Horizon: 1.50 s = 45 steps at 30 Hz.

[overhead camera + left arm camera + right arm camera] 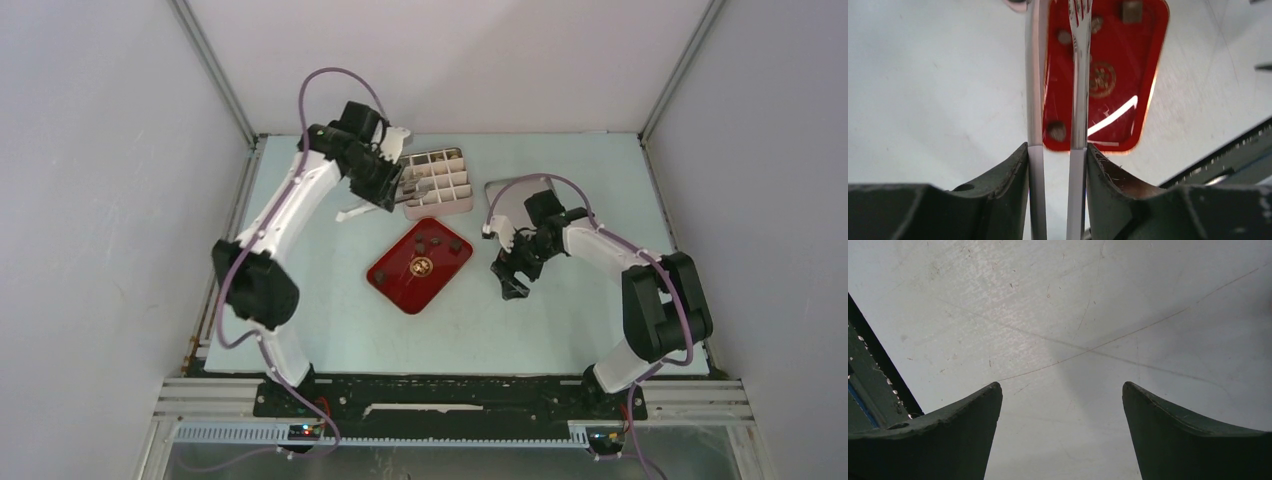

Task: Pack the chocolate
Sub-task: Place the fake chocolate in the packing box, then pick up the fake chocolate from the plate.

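Chocolate pieces (1056, 131) on red tray (1144, 60), axis indiscernible

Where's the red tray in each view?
Top external: red tray at mid-table between the two arms, on the near side of the divided box.
Left wrist: upper middle, behind the tongs gripped by the left fingers.
Right wrist: not in it; only bare table between the open right fingers.
Shared landmark: the tray's gold emblem.
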{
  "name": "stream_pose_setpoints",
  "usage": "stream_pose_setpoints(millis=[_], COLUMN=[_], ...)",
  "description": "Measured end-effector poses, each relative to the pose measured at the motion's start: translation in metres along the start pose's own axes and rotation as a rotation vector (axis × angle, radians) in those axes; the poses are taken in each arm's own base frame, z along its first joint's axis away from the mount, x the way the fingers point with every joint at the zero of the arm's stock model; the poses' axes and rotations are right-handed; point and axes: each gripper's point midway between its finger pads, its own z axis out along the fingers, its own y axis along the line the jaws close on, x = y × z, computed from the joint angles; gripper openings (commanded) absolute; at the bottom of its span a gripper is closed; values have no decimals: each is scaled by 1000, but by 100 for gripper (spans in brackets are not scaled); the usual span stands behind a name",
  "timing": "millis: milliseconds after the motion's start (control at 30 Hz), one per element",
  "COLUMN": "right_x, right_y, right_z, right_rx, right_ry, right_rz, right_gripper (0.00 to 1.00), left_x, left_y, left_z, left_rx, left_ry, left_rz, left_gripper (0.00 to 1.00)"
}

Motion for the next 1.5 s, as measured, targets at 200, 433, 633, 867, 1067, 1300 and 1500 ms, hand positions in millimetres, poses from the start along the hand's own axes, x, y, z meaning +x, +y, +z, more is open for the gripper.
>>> stream_pose_setpoints(millis=[200, 433, 633, 867, 1067, 1300, 1500], right_x=[1, 1, -1, -1, -1, -1, -1], right_y=[5, 6, 4, 3, 3, 3, 3], right_z=[8, 10, 7, 7, 7, 7, 7], right_rx=[-21, -13, 3, 11, 12, 12, 12], right_ry=[33, 50, 43, 48, 48, 48, 48], right_rz=[-9, -25, -34, -32, -32, -32, -32], right_gripper=[92, 92, 92, 92, 92, 92, 92], left_x=[52, 102, 103, 110, 114, 117, 112], left_y=[-16, -19, -20, -25, -25, -24, -26], left_z=[-43, -23, -14, 11, 21, 31, 37], left_rx=[15, 41, 51, 106, 117, 130, 150], left_ry=[4, 128, 133, 202, 234, 274, 283], left_rz=[55, 42, 42, 25, 16, 5, -1], left_gripper=[45, 46, 47, 47, 48, 45, 39])
